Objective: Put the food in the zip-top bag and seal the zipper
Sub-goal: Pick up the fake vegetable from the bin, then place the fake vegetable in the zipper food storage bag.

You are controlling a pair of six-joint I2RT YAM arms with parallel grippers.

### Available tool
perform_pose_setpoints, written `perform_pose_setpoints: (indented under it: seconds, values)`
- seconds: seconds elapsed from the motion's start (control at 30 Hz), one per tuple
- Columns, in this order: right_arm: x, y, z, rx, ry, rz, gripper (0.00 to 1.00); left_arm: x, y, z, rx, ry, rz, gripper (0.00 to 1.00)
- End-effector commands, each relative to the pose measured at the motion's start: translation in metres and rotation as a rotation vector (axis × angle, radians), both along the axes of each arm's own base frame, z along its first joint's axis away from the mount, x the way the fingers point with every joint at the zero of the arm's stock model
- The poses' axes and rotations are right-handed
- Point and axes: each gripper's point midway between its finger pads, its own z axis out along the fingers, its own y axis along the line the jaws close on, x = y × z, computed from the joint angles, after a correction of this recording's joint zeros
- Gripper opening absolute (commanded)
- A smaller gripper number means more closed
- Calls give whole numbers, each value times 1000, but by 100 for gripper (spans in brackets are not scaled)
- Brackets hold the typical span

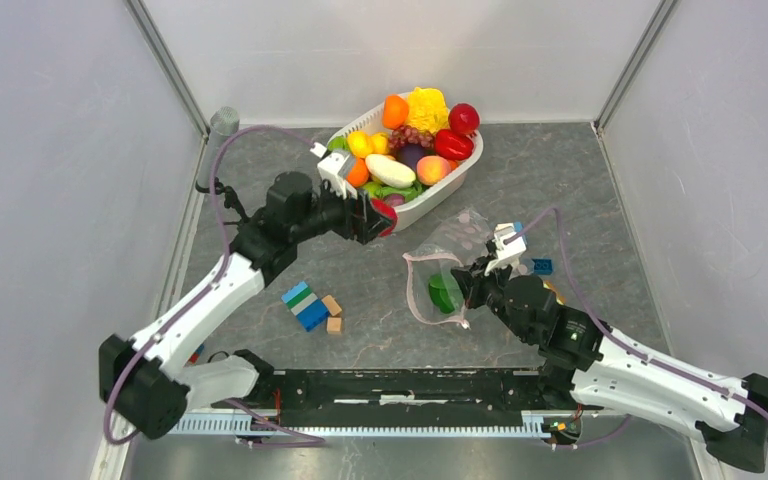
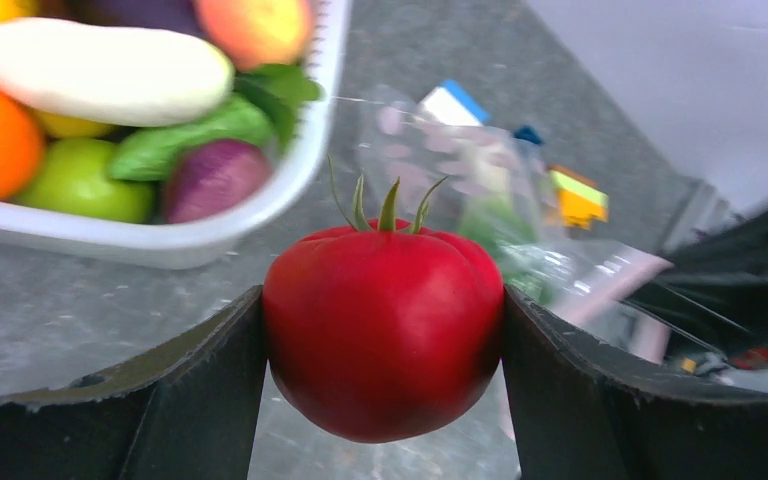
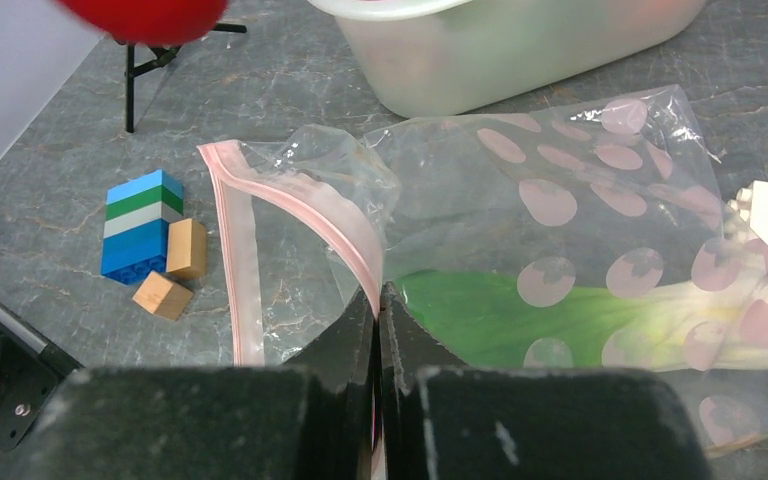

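Note:
My left gripper (image 1: 378, 218) (image 2: 384, 345) is shut on a red toy tomato (image 2: 384, 330), held above the table just in front of the white basket (image 1: 438, 196). The basket holds more food (image 1: 415, 150): orange, yellow, red, purple, white and green pieces. The clear zip-top bag (image 1: 450, 262) (image 3: 560, 230) lies to the right with its mouth open toward the left. A green leafy vegetable (image 3: 520, 315) is inside it. My right gripper (image 1: 465, 288) (image 3: 378, 300) is shut on the pink zipper strip (image 3: 345, 225) at the upper lip of the mouth.
Blue, green and tan blocks (image 1: 310, 305) (image 3: 150, 245) lie on the grey table left of the bag. A small blue block (image 1: 542, 266) lies right of the bag. Grey walls enclose the table on three sides.

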Motion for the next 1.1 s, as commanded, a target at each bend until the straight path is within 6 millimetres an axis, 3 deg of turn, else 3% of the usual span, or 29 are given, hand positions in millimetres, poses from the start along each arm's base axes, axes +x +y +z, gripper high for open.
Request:
perform_pose_setpoints:
  seconds: [0.0,0.2,0.37,0.6,0.77,0.93,1.0,1.07]
  values:
    - [10,2,18,73,-15,-64,5,-50,-15,46,-214,-42,-126,53]
    - [12,20,43,117,-53,-6,4,-100,-30,32,-293,20,-208,54]
    - [11,36,63,118,-66,52,3,-121,-51,22,-322,26,-232,54]
    - [0,53,73,181,-60,141,3,-105,-62,27,-384,-18,-163,55]
    - [-4,54,78,208,-67,158,3,-92,-75,14,-328,5,-138,56]
    - [-7,53,91,270,-91,165,3,-81,-58,-8,-193,-33,-55,62]
    - [-10,54,100,306,-100,182,4,-74,-48,-3,-154,-94,-11,65]
    - [-12,56,107,337,-103,193,4,-74,-51,10,-172,-127,-33,66]
